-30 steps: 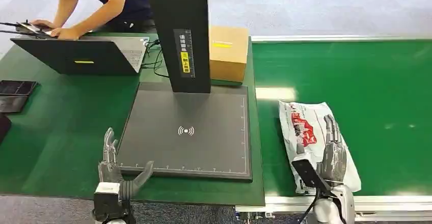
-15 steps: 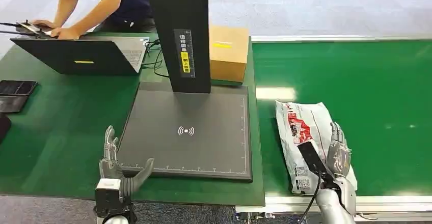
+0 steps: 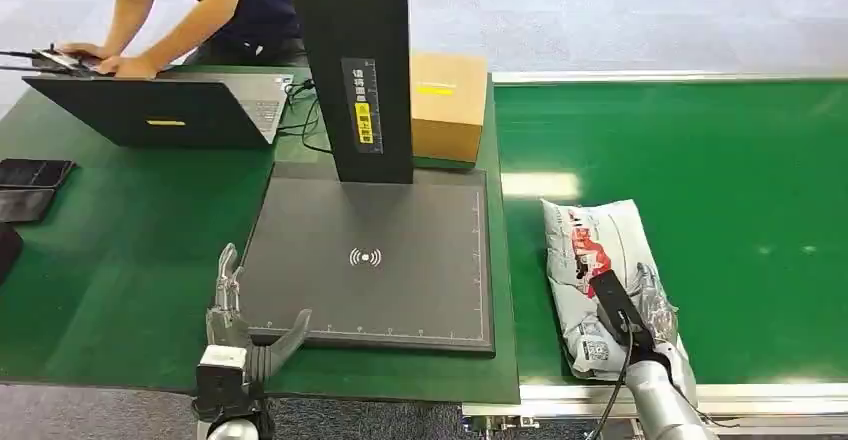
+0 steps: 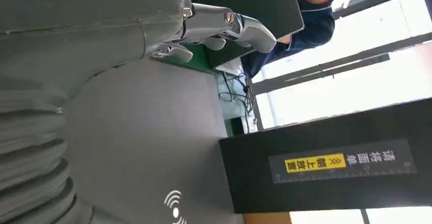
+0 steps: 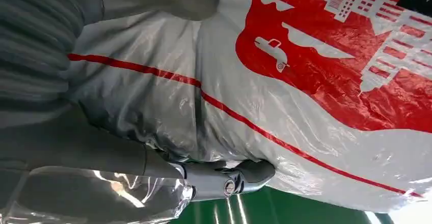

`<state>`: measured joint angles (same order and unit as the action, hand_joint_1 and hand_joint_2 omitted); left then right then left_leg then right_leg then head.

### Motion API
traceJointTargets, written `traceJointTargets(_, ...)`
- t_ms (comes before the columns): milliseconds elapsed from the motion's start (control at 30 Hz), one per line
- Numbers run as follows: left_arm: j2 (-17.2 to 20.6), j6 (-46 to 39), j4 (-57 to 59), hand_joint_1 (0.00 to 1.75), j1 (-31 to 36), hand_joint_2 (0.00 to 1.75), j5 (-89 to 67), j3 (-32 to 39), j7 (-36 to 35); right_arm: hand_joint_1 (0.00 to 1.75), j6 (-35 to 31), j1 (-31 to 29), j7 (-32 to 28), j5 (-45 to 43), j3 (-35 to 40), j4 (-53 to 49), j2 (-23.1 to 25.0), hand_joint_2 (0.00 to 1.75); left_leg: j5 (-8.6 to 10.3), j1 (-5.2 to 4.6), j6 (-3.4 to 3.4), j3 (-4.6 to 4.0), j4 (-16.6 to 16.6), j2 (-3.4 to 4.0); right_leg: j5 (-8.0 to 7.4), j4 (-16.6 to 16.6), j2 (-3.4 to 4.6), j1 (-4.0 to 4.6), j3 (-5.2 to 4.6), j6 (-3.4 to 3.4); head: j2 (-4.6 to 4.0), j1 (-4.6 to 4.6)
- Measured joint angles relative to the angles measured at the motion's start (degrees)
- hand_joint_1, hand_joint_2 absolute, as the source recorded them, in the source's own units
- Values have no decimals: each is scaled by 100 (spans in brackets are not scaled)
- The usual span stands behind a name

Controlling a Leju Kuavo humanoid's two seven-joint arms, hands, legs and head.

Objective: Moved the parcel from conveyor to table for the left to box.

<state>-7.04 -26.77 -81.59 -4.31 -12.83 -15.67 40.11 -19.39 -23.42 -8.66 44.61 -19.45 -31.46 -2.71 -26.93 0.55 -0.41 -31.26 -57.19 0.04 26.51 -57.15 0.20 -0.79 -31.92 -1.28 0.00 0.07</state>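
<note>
Right hand point(image 3: 655, 310) open at parcel point(image 3: 598, 260), fingers partly hidden, left hand point(image 3: 240, 325) open, empty.

Glossy crinkled plastic parcel point(image 3: 598, 260), shiny green belt point(image 3: 700, 150)

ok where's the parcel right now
In the head view the parcel lies on the green conveyor, right of the grey scanner pad and near the front edge, with the right hand at its near end.
</note>
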Motion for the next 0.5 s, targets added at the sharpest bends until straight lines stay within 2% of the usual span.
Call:
traceJointTargets(67,-15,35,30,0,32,175,-26,4,0,166,35,-47,0,13,-31,105,0,175,-1,1,0,12,0,1,0,2,0,1,13,0,0,0)
traceJointTargets(133,-20,59,59,0,61,175,-42,13,0,175,63,-70,-30,22,-53,188,0,175,-1,1,1,20,0,2,0,3,0,0,19,-1,0,2)
traceJointTargets(267,-22,74,98,0,80,175,-44,17,0,175,51,-92,-105,61,-90,267,-2,175,3,0,4,24,-1,2,-8,3,0,-3,27,-8,0,2)
traceJointTargets(300,-24,74,105,0,81,175,-44,17,0,169,33,-99,-118,68,-101,269,-2,175,3,0,4,26,-1,2,-11,3,0,-3,30,-9,0,0)
traceJointTargets(500,-57,55,153,0,89,175,-52,22,0,175,-195,-117,-343,66,-225,267,-2,175,5,0,6,25,-3,1,-10,3,0,-1,30,-9,0,2)
